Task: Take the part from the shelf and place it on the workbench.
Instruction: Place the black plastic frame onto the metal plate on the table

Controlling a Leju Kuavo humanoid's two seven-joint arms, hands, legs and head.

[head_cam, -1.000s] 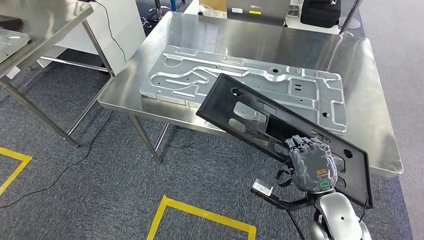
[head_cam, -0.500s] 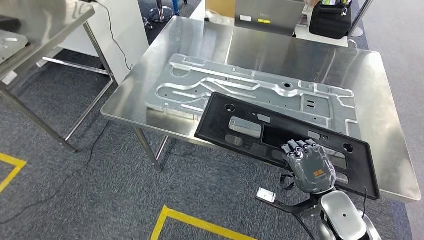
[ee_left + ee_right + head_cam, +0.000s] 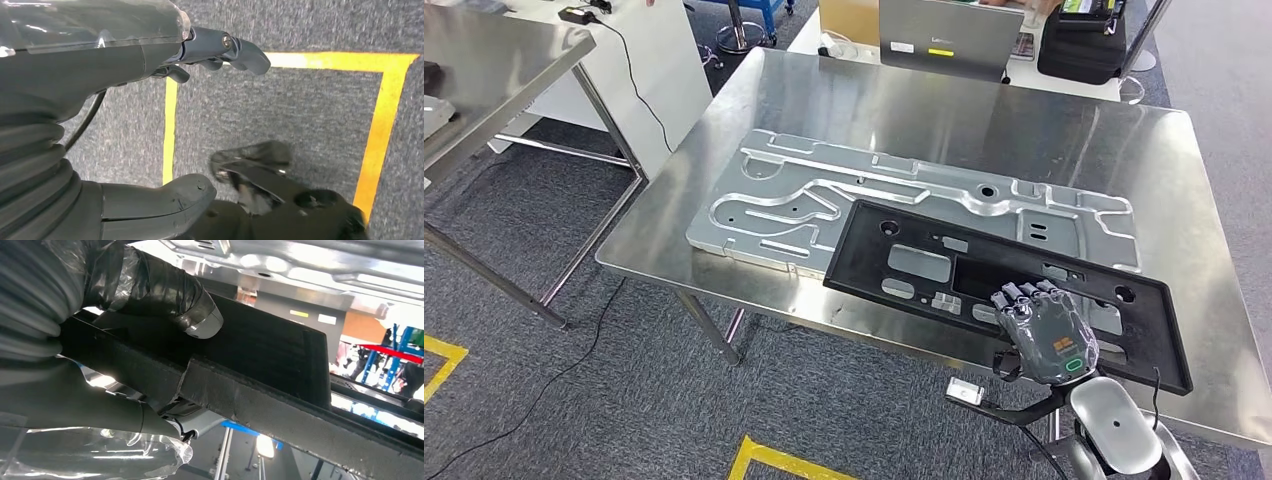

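Right robot hand (image 3: 1046, 335) grasps the black part (image 3: 984, 280) at its near edge, over the bench (image 3: 924, 110) and metal plate (image 3: 824, 190). Lower it flat before releasing.

Your steel workbench (image 3: 1064, 140) carries a long grey metal plate (image 3: 824, 195) (lying flat); a laptop (image 3: 949, 38) stands at its far edge.

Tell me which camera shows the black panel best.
The head view: the whole black panel lies over the workbench, gripped by the right hand. The right wrist view shows its edge close up; the left wrist view shows floor.
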